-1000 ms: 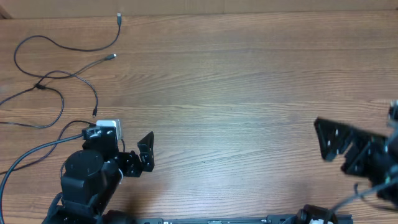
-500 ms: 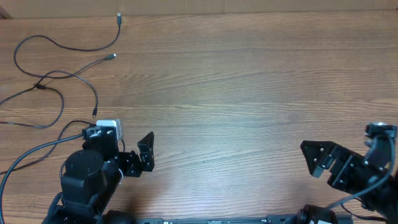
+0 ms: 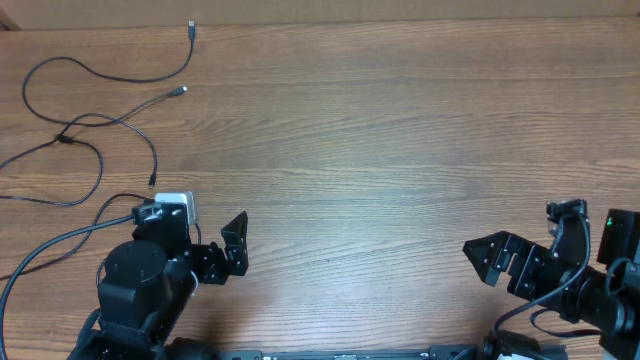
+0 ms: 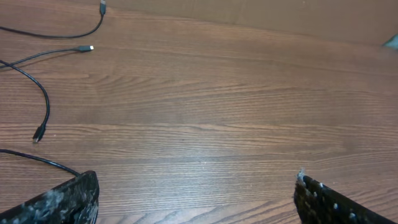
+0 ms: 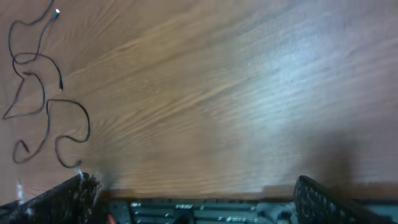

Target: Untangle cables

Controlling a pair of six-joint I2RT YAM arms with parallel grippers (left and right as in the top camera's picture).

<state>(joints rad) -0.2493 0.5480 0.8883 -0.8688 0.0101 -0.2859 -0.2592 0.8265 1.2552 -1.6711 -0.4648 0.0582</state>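
Thin black cables (image 3: 62, 136) with silvery plugs sprawled in loose loops over grained wooden table (image 3: 400, 130). Spread wide, empty: left gripper (image 4: 196, 179), right gripper (image 5: 191, 182).

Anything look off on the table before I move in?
Nothing is spilled or damaged. Only the cables look messy: they lie in loose loops at the far left of the table, with strands crossing at one spot and plug ends splayed apart.

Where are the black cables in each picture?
Overhead: cables in the top-left corner.
Left wrist: cables along the left edge, upper half.
Right wrist: cables down the left side.
Shared landmark: the wooden table they lie on.
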